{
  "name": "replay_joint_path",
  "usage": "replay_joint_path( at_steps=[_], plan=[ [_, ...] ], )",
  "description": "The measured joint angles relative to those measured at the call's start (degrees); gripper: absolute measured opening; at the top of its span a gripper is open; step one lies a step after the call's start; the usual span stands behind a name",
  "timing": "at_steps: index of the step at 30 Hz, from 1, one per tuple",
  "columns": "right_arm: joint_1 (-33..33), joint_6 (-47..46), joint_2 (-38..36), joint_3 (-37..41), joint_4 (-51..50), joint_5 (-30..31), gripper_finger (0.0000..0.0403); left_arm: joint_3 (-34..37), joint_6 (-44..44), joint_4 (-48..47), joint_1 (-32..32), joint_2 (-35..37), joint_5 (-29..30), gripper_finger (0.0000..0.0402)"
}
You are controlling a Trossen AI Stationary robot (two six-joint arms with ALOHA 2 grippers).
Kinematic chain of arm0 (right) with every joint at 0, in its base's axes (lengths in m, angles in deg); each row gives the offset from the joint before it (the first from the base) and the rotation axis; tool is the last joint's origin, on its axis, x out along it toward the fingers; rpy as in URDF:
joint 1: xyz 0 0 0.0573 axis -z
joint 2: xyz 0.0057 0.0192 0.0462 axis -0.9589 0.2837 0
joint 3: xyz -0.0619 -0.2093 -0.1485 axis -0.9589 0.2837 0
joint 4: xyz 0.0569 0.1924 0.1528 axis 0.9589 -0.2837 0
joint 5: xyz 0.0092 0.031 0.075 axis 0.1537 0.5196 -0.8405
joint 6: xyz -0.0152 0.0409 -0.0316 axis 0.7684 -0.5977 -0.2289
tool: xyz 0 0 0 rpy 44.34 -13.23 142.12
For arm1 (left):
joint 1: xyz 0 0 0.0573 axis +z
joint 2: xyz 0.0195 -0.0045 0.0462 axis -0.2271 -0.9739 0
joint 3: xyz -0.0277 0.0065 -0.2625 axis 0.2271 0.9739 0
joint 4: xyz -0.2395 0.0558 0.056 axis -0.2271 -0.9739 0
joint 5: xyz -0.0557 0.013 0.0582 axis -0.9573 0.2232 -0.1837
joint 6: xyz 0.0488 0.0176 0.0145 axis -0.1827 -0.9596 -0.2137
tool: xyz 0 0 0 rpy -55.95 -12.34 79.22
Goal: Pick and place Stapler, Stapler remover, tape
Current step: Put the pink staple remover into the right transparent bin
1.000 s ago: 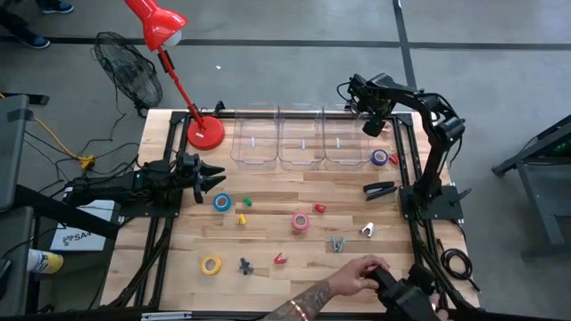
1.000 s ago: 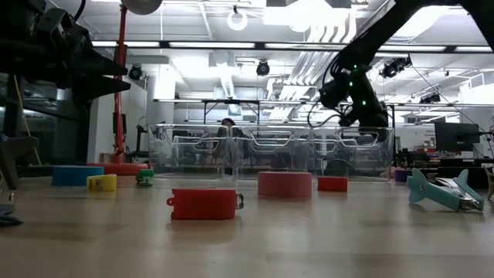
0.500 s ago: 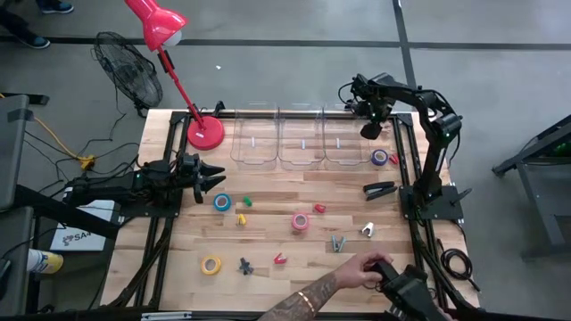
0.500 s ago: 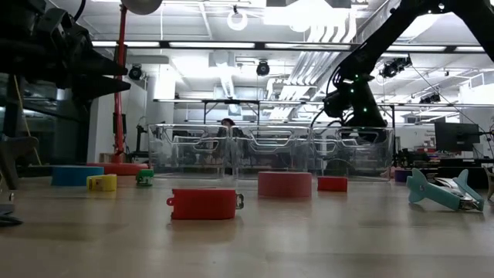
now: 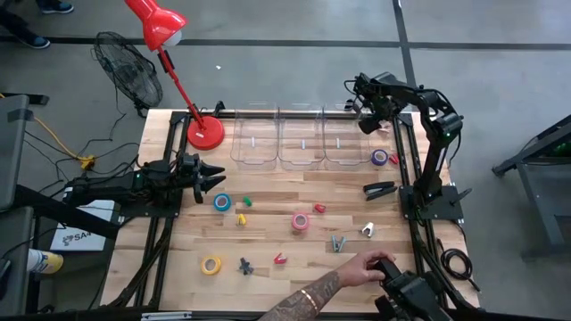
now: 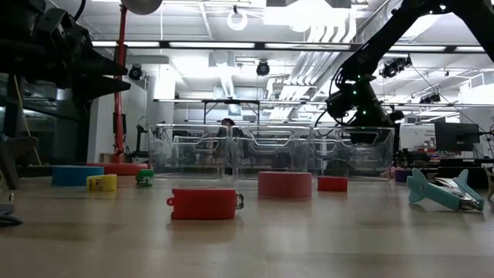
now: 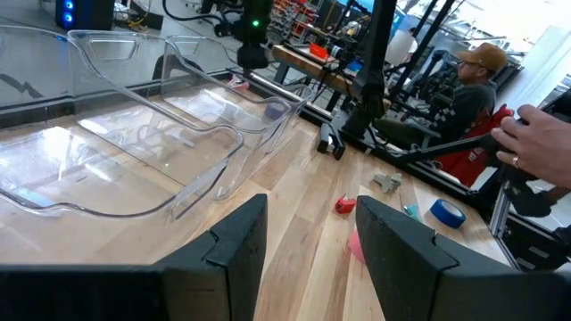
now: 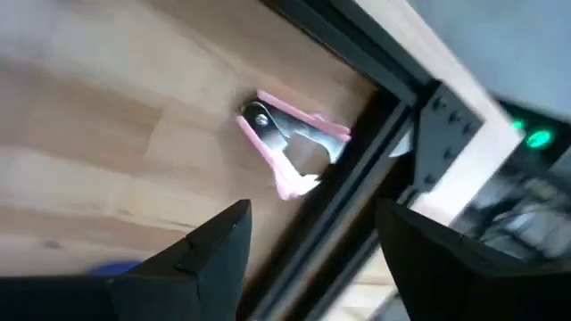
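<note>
My right gripper (image 5: 366, 125) hangs open and empty above the table's far right corner, beside the right clear bin (image 5: 343, 143). Its wrist view looks down on a pink staple remover (image 8: 290, 143) lying by the table's right rail. A purple tape roll (image 5: 380, 157) and a black stapler (image 5: 379, 188) lie near the right edge. Blue tape (image 5: 221, 202), pink tape (image 5: 301, 221) and yellow tape (image 5: 211, 265) lie flat mid-table. My left gripper (image 5: 217, 176) waits open and empty at the left, just short of the blue tape.
Three clear bins (image 5: 302, 143) stand along the far edge, next to a red lamp base (image 5: 205, 132). Several small staple removers (image 5: 336, 242) are scattered mid-table. A person's hand (image 5: 361, 270) reaches over the near edge, and a person (image 7: 473, 80) sits beyond the table.
My right gripper has shifted and turned a little above the table's far right corner. The person's hand at the near edge has moved slightly.
</note>
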Motion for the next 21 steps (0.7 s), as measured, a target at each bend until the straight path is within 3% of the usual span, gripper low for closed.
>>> replay_joint_path(
  at_steps=[5, 16, 21],
  plan=[
    [0.7, -9.7, 0.0, 1.3, 1.2, -7.7, 0.0252, 0.0, 0.0, 0.0, 0.0, 0.0, 0.0, 0.017],
    [1.4, -26.5, -1.0, 1.7, 3.0, -4.4, 0.0293, 0.0, 0.0, 0.0, 0.0, 0.0, 0.0, 0.017],
    [1.3, -27.2, -1.5, 1.7, 2.7, -4.3, 0.0294, 0.0, 0.0, 0.0, 0.0, 0.0, 0.0, 0.017]
  ],
)
